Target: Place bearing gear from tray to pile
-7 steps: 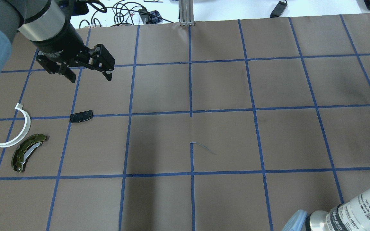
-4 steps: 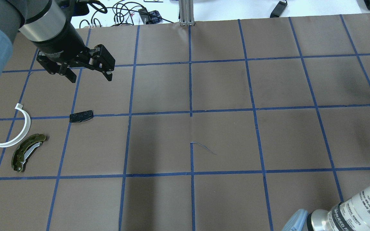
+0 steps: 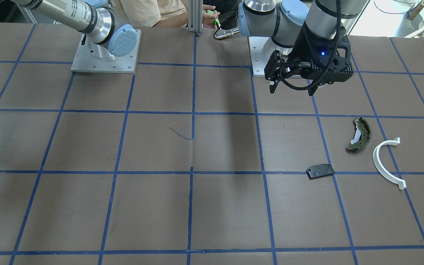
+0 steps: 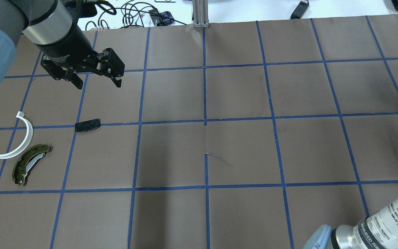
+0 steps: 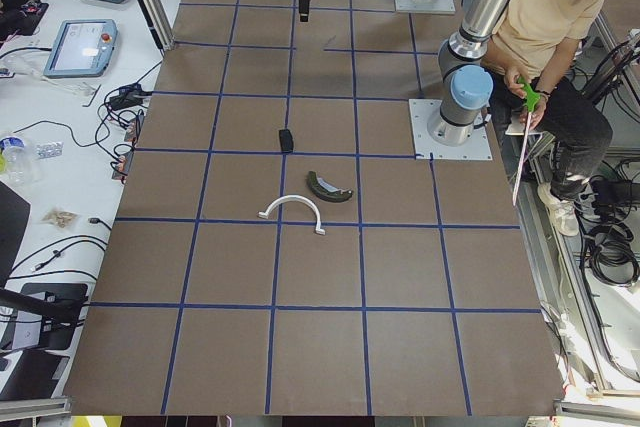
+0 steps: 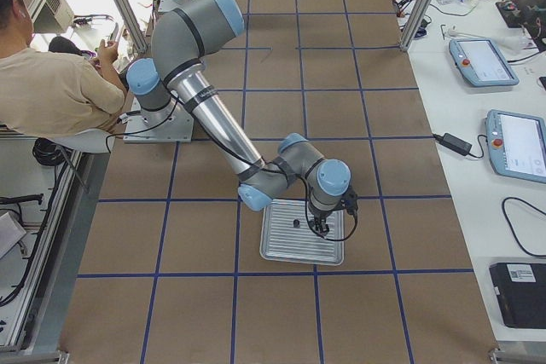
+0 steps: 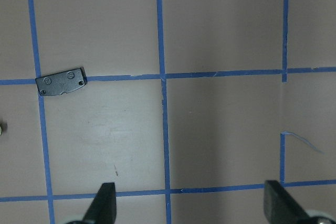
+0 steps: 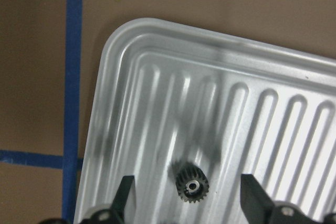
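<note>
1. The pile lies at the far left of the overhead view. It is a white half-ring [image 4: 31, 133] with an olive-green brake shoe [image 4: 29, 163] just beside it, and a small black plate [image 4: 87, 125] lying apart to their right on a line of blue tape [image 4: 171, 121].
2. The left gripper [image 4: 98, 84] hangs above the table [image 4: 240, 93], beyond the black plate. Its fingers are spread wide with nothing between them.
3. At the far right sits the ribbed metal tray [image 8: 173, 103], with only its rim showing in the overhead view.
4. The bearing gear [image 8: 192, 184] lies flat in the tray near one corner, bore upward, well apart from the pile.
5. The right gripper [image 8: 188, 195] is over the tray. Its fingers are spread either side of the gear, with a clear gap on both sides.
</note>
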Controlling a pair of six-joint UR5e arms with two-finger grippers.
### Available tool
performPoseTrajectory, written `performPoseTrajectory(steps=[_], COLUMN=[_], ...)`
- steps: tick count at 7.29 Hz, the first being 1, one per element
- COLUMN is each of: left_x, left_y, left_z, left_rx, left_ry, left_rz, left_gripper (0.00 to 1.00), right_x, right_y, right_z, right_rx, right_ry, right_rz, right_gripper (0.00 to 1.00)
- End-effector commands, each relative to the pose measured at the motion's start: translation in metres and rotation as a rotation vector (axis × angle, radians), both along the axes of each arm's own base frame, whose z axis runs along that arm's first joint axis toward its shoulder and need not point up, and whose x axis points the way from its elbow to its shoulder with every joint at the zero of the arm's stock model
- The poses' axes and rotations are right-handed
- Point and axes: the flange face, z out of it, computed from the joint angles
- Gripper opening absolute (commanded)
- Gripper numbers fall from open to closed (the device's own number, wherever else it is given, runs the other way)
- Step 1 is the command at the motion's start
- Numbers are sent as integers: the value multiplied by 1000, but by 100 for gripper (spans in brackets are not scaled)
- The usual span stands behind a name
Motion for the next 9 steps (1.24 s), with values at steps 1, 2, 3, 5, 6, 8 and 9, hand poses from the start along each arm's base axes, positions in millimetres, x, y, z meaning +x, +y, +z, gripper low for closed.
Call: performPoseTrajectory(steps=[1,2,3,5,6,8,9], left_x=[0,0,0,0,0,0,0], left_y=[2,-2,2,-2,-3,1,-4], left_z=[3,-3,2,0,-1,0,-1], left_rx=[-5,5,-4,1,1,-1,1], left_ry=[-2,1,1,1,1,1,1], left_rz=[-4,2,-4,2,3,-3,3], left_gripper=[100,100,100,100,100,100,100], right_x=[1,0,2,-2,-3,-3,-3], right_y=[0,-1,1,-2,-3,-2,-2], right_z=[-3,-3,-5,-15,-16,-13,-12], right_rx=[-1,-3,2,10,13,14,13], right_ry=[-8,-7,-11,-15,-12,-8,-7], right_rz=[-7,-9,-8,-6,-6,-7,-7], right_gripper=[59,58,58,58,56,37,23])
